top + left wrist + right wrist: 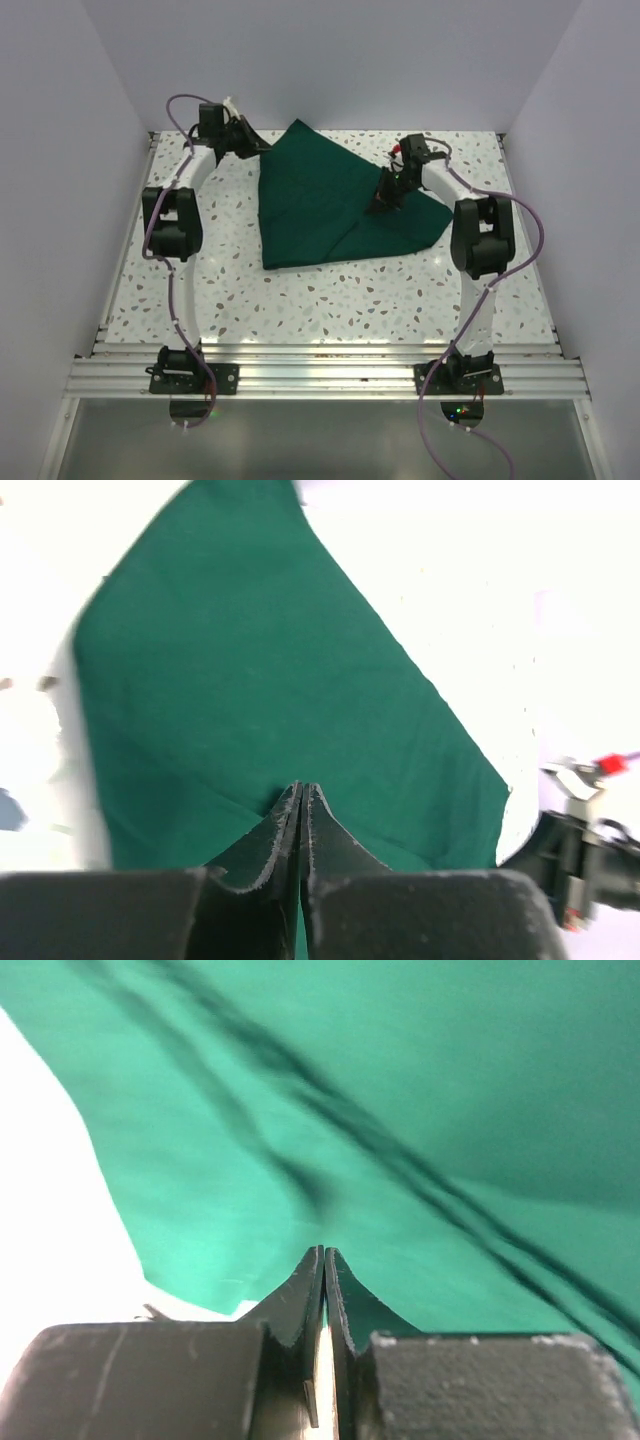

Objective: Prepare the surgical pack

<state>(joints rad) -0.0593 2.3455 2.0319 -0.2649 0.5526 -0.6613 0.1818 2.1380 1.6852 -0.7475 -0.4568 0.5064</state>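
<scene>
Where drape lies folded, right fingers sit closed.

1. Lying on one speckled tabletop: one dark green drape, a single sheet.
2. Reaching over that sheet: two arms, namely the left arm and the right arm.
3. Ending those arms: two sets of jaws, one set each.
4. Trailing along the arms: two purple cables, the left cable and the right cable.
5. Sitting at the near edge: two black bases, the left base and the right base.
</scene>
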